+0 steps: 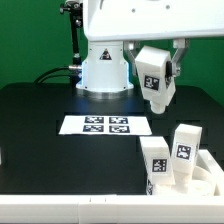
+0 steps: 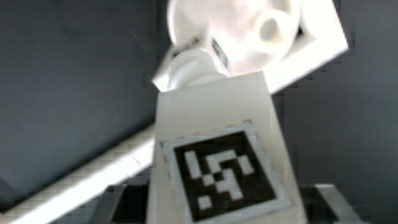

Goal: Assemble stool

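My gripper [image 1: 162,66] is shut on one white stool leg [image 1: 155,82] and holds it tilted in the air, above and behind the other parts. In the wrist view the gripper [image 2: 222,208] has its dark fingers [image 2: 329,203] on either side of the leg [image 2: 210,120]. The leg's black-and-white tag [image 2: 222,176] faces the camera and its round end [image 2: 249,35] points away. The round white seat [image 1: 206,182] lies at the exterior view's lower right. Two more tagged legs [image 1: 154,160] [image 1: 187,150] stand upright on it.
The marker board [image 1: 107,125] lies flat on the black table in front of the robot base [image 1: 105,65]. A white bar on the table runs along the bottom. A white strip [image 2: 80,170] crosses the wrist view diagonally beneath the leg.
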You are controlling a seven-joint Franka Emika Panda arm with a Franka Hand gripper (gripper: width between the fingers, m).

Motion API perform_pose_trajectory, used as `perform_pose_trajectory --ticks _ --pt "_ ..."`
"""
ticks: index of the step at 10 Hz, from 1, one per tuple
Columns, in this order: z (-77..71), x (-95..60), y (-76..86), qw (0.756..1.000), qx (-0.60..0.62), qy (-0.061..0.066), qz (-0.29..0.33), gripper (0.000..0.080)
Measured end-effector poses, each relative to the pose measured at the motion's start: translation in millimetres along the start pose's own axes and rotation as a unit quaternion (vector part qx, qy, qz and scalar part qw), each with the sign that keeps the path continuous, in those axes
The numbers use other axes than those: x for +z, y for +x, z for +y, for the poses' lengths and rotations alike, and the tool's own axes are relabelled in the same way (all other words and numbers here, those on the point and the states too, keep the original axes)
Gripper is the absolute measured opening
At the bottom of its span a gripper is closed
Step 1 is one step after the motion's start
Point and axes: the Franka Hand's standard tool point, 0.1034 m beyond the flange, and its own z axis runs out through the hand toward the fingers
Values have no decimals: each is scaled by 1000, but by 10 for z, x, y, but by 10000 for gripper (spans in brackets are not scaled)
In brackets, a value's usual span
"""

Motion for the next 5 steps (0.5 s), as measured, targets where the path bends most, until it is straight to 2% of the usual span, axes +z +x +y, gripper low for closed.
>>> perform_pose_trajectory --ticks 1,2,3,4,5 --pt "-49 16 -32 1000 -1 7 15 323" --pt "-172 43 -43 998 20 30 57 323" --pt "-344 194 -179 994 38 50 90 323" --pt "-491 327 -278 992 44 58 106 323" --pt "-585 387 -318 989 45 67 127 323"
